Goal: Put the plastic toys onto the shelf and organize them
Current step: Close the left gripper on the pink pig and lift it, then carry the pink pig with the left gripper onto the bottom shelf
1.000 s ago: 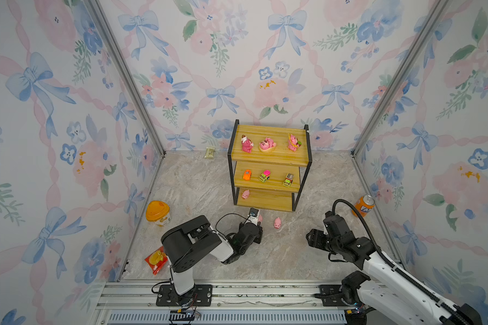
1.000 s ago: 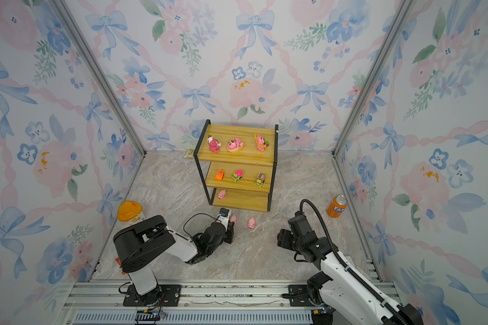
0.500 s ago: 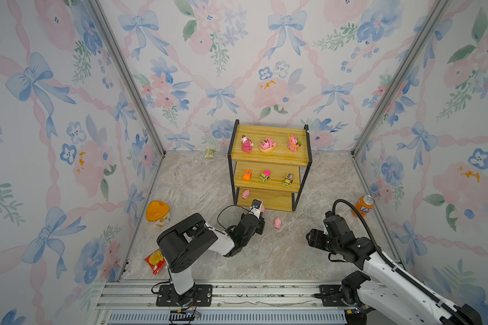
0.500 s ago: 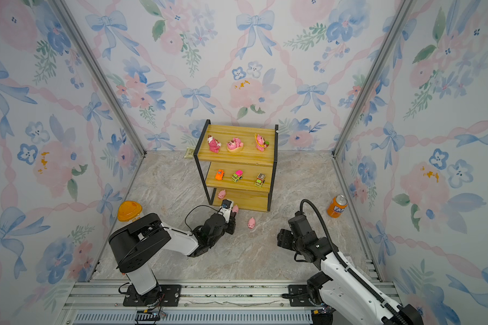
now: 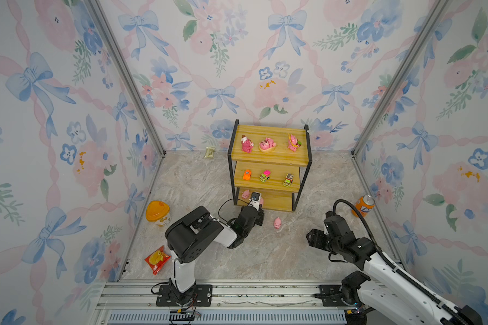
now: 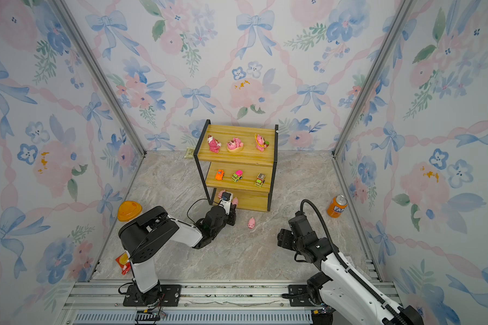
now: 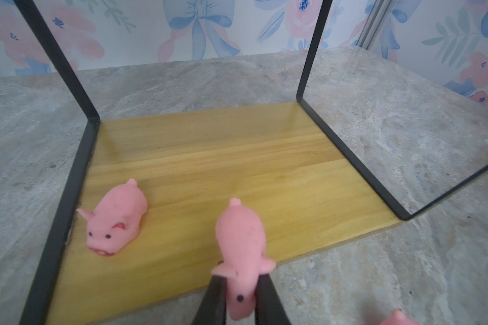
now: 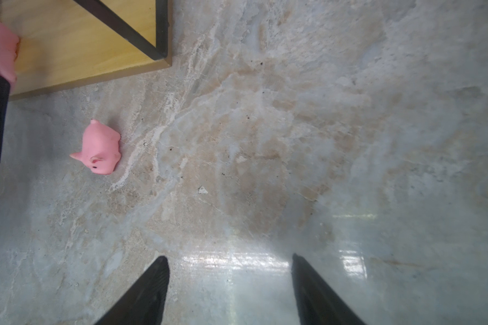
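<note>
The shelf (image 5: 269, 164) (image 6: 238, 161) stands at the back middle in both top views. Bear figurines (image 5: 266, 144) fill its top board, mini cars (image 5: 264, 176) the middle one. My left gripper (image 7: 238, 292) is shut on a pale pink pig (image 7: 241, 239) (image 5: 261, 201), held over the front edge of the bottom board (image 7: 237, 157). Another pig (image 7: 114, 218) (image 5: 245, 194) lies on that board's left end. A third pig (image 5: 277, 223) (image 8: 100, 150) lies on the floor before the shelf. My right gripper (image 8: 230, 284) hangs open over bare floor, right of that pig.
An orange soda can (image 5: 364, 205) stands by the right wall. An orange-lidded tub (image 5: 157, 213) and a red snack packet (image 5: 157, 259) lie near the left wall. A small wrapped item (image 5: 209, 152) lies at the back wall left of the shelf.
My left gripper has carried the pig forward from the open floor to the front edge of the shelf's bottom board. The right arm has not moved.
</note>
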Robot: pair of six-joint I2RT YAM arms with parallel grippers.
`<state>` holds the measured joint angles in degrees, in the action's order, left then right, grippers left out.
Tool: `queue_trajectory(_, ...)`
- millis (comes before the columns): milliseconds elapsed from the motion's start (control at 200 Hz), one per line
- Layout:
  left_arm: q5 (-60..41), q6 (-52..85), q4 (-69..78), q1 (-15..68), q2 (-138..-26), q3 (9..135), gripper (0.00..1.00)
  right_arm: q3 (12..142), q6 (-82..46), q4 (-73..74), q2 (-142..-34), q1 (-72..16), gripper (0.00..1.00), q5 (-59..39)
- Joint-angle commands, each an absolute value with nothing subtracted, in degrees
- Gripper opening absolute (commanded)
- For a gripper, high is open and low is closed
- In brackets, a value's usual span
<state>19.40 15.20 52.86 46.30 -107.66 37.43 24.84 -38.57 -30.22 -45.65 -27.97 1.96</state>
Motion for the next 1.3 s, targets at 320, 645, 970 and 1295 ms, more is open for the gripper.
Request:
queue_trajectory(320,19.91,15.46,57.28,46.08,-112.49,41.20,0.18,24.21,-38.56,-30.22,-46.49,-28.13,0.71,2.46)
queue_trajectory(645,19.73,16.00,57.29,46.08,-114.53,43.67,0.19,24.21,-38.08,-29.48,-47.70,-27.69,0.71,2.03)
queue_trajectory(970,19.32,16.27,57.19,46.06,-116.38,45.36,0.19,24.10,-37.81,-29.52,-47.38,-27.56,0.71,1.93)
queue_trajectory(1295,19.00,16.62,57.22,46.13,-117.00,45.45,0.20,23.81,-37.86,-30.16,-46.30,-27.06,0.71,2.02)
